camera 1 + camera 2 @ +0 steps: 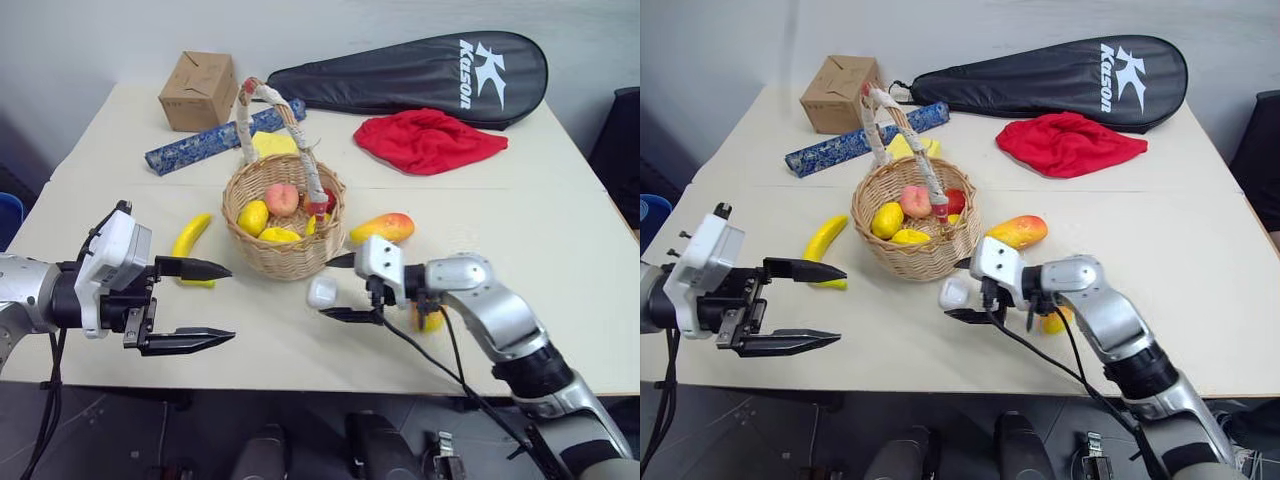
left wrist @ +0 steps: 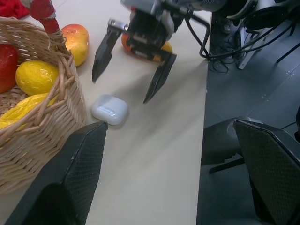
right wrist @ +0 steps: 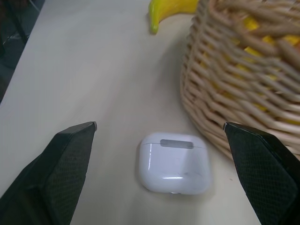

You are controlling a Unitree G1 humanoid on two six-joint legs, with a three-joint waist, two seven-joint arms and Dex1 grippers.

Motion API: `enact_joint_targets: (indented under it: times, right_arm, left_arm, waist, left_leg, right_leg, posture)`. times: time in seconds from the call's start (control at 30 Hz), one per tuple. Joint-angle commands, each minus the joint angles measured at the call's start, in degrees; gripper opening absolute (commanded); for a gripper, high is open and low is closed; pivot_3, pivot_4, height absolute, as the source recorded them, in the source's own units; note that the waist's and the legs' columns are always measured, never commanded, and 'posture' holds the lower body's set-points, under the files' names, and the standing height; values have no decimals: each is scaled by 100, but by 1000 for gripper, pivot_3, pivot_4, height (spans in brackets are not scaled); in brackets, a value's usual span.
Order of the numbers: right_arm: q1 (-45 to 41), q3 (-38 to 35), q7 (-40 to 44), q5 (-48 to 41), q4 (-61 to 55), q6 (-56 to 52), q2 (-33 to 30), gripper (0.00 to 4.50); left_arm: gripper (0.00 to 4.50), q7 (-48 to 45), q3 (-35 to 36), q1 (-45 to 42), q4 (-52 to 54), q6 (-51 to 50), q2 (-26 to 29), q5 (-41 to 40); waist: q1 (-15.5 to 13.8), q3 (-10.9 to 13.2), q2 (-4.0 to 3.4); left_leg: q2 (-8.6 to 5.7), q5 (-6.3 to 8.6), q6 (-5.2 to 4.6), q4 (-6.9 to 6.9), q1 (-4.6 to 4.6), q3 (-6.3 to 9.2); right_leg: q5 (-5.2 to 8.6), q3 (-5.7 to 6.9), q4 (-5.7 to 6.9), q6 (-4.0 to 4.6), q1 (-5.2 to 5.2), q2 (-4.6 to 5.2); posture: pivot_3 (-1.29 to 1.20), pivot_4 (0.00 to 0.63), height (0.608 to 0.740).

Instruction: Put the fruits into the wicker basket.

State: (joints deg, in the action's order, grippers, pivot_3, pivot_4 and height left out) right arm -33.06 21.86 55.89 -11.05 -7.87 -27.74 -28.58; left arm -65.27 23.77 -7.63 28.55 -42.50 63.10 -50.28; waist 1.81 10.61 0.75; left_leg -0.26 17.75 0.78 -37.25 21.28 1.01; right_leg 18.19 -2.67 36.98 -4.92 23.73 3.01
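Two hands [image 1: 215, 303] [image 1: 340, 288], one banana [image 1: 191, 240], two mangoes [image 1: 383, 228]

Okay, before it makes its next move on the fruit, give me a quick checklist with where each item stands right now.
1. Left gripper open and empty: ok.
2. Right gripper open and empty: ok.
3. Right gripper lined up on a fruit: not ok; the white case lies between its fingers, and that is not fruit.
4. Basket upright with room: ok; lemons and a peach are already inside.
5. Fruit left on the table: not ok; the banana and the mango lie beside the basket, and another fruit sits behind the right gripper.
6. Banana within the left gripper's path: ok, likely; it lies just beyond the fingers.
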Motion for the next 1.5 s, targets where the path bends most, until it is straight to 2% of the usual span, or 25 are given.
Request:
enact_joint_targets:
  times: [0.03, 0.3, 0.4, 0.5, 0.53, 0.63, 0.77, 0.9, 1.0, 1.1, 1.2, 1.27, 1.37, 1.5]
  right_arm:
    - [-275, 194, -471, 426, 449, -187, 350, 4500]
    - [-410, 334, -564, 770, 859, -376, 565, 4500]
    - [-309, 323, -475, 735, 803, -306, 570, 3893]
    - [-191, 208, -336, 583, 590, -374, 505, 2910]
    - [-130, 100, -283, 467, 475, -457, 475, 2808]
    - [67, -405, -165, -48, 55, -803, 380, 2809]
    - [361, -1818, -291, -830, -538, -1684, -195, 2809]
    - [277, -3613, -921, -1085, -2, -2352, -1054, 2809]
    - [436, -4437, -1275, -788, 929, -2076, -1826, 2809]
    - [834, -4672, -1509, -512, 1688, -1687, -2254, 2809]
    - [1082, -4723, -1684, -573, 1816, -1685, -2105, 2809]
    - [1170, -4736, -1754, -640, 1799, -1745, -1970, 3550]
    - [1258, -4768, -1814, -759, 1681, -1866, -1798, 4409]
    - [1262, -4855, -1794, -915, 1580, -1914, -1894, 4465]
  left_arm:
    - [4496, 31, -20, -192, -19, 24, 66, -20]
    - [4496, 160, -91, -331, -10, 34, 16, 2]
    - [4500, 240, -159, -414, -10, 84, -18, 49]
    - [4500, 272, -210, -485, -14, 98, -40, 42]
    - [4500, 284, -243, -525, -15, 102, -56, 35]
    - [4500, 353, -347, -682, -27, 108, -155, 8]
    - [4500, 600, -388, -945, -24, 22, -432, -190]
    - [4500, 965, -368, -1084, -12, -52, -740, -329]
    - [4500, 1092, -404, -1047, 29, -9, -867, -274]
    - [4500, 1126, -515, -1008, -2, 92, -959, -113]
    - [4500, 1187, -688, -1135, -97, 132, -1042, 23]
    - [4500, 1253, -760, -1252, -159, 152, -1111, 78]
    - [4500, 1385, -828, -1381, -240, 362, -1269, 285]
    - [4500, 1404, -727, -1326, -271, 348, -1251, 302]
  waist:
    - [-1, -1, 3]
    - [2, -1, 3]
    - [20, -1, 3]
    - [14, -2, 4]
    - [12, -2, 5]
    - [-1, -2, 5]
    - [-29, 0, 7]
    - [-43, 0, 9]
    - [-32, 0, 9]
    - [-36, 0, 9]
    - [39, -1, 10]
    - [101, 1, 12]
    - [140, 1, 11]
    - [124, 1, 11]
  left_leg:
    - [0, 0, 0, -1, -1, 0]
    - [-1, 0, 0, -2, 0, -1]
    - [0, 0, 0, -3, 0, -2]
    - [1, 0, 0, -4, -2, -1]
    - [2, 0, 0, -4, -2, 0]
    - [2, 1, -1, -3, 0, -1]
    - [2, 1, -2, -6, 4, 2]
    - [-4, 3, -7, -10, 4, 5]
    - [-4, 3, -7, -1, 2, 1]
    - [3, 3, -6, 9, -1, -2]
    - [13, 2, -6, 4, -4, -18]
    - [16, 2, -6, 1, -21, -44]
    - [14, -3, -8, -6, -29, -50]
    - [13, -3, -7, -10, -25, -47]
  right_leg:
    - [0, 0, 0, 0, -1, 0]
    - [0, 0, 1, 0, 0, -4]
    - [0, -1, 4, 0, 0, -7]
    - [0, -1, 7, 0, -1, -10]
    - [0, -1, 6, 0, -1, -10]
    - [0, -1, 3, 0, -1, -10]
    - [-1, 0, 1, -2, -2, -9]
    - [-2, 3, -3, -4, -10, 2]
    - [-2, 1, -9, -3, -8, 0]
    - [0, -2, -18, -1, -9, -17]
    - [0, -22, -13, 0, -9, -37]
    - [-3, -60, 6, -5, -8, -50]
    - [-10, -74, 20, -17, -8, -55]
    - [-10, -74, 21, -18, -6, -54]
  posture:
    - [0, 150, 740]
    - [0, 150, 740]
    - [0, 150, 740]
    - [0, 150, 740]
    - [0, 150, 740]
    - [0, 150, 740]
    - [0, 150, 740]
    - [0, 150, 740]
    - [0, 150, 740]
    - [0, 150, 740]
    - [0, 150, 740]
    - [0, 150, 740]
    - [0, 150, 740]
    - [0, 150, 740]
